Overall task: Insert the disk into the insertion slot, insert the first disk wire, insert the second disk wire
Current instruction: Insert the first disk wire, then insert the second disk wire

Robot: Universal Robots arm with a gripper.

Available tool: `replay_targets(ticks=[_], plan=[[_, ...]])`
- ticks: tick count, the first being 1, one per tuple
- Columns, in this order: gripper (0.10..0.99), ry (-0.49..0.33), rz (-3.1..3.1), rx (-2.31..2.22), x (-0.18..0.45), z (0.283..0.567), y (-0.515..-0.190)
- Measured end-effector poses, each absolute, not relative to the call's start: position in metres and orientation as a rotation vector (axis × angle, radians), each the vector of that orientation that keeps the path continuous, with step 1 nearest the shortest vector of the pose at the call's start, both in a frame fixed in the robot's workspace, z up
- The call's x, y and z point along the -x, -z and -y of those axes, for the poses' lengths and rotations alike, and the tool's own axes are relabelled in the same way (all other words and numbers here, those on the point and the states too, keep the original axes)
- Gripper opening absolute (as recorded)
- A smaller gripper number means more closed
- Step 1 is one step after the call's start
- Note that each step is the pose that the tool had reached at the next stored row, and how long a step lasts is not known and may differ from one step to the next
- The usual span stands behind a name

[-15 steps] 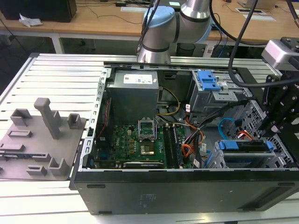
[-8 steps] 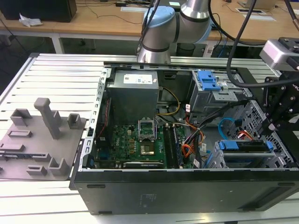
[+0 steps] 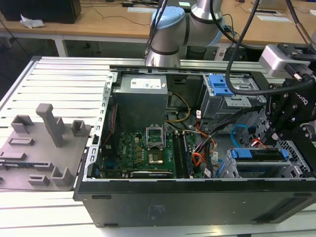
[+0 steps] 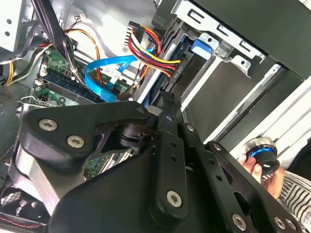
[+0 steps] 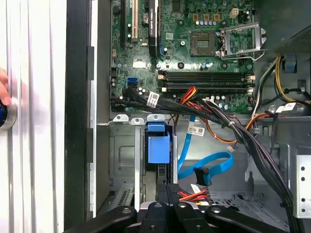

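Observation:
The disk (image 3: 259, 154), with blue side rails, sits inside the insertion slot (image 3: 297, 165), a silver perforated cage at the exterior view's right. In the first wrist view the disk's blue tab (image 5: 158, 145) shows in the bay (image 5: 121, 155). My gripper (image 3: 272, 136) hangs just over the disk's rear end. Its fingers are pressed together at the end of the first disk wire (image 5: 193, 195), a thin red and dark bundle (image 4: 155, 56). The second disk wire (image 5: 204, 167), a light blue flat cable, loops free beside it (image 4: 102, 77) (image 3: 239, 132).
The open case holds a motherboard (image 3: 148, 148), a power supply (image 3: 140, 101), thin orange wires and a grey cage with a blue latch (image 3: 219, 85). A grey fixture (image 3: 44, 143) lies at the exterior view's left. A person's hand holds a blue-ringed knob (image 4: 262, 158).

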State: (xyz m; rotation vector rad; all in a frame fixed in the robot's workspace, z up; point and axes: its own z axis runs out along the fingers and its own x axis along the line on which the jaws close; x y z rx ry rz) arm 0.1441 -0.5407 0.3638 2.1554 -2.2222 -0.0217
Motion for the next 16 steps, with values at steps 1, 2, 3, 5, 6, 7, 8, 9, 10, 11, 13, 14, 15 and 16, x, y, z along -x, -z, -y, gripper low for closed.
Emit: replay_targets(ticks=[1, 2, 3, 5, 6, 7, 8, 9, 10, 11, 13, 14, 15, 16], plan=[[0.106, 0.022, 2.222, -2.155, -0.1441, 0.5406, -0.3638], [0.106, 0.022, 2.222, -2.155, -0.1441, 0.5406, -0.3638], [0.106, 0.022, 2.222, -2.155, -0.1441, 0.5406, -0.3638], [0.106, 0.022, 2.222, -2.155, -0.1440, 0.5406, -0.3638], [0.106, 0.022, 2.222, -2.155, -0.1440, 0.5406, -0.3638], [0.106, 0.022, 2.222, -2.155, -0.1440, 0.5406, -0.3638], [0.106, 0.022, 2.222, -2.155, -0.1440, 0.5406, -0.3638], [0.106, 0.022, 2.222, -2.155, -0.1439, 0.5407, -0.3638], [0.106, 0.022, 2.222, -2.155, -0.1439, 0.5406, -0.3638], [0.106, 0.022, 2.222, -2.155, -0.1438, 0.5406, -0.3638], [0.235, 0.022, 2.222, -2.155, -0.1438, 0.5406, -0.3638], [0.361, 0.022, 2.222, -2.155, -0.1437, 0.5406, -0.3638], [0.361, 0.022, 2.222, -2.155, -0.1438, 0.5406, -0.3638], [0.361, 0.022, 2.222, -2.155, -0.1466, 0.5405, -0.3638]])
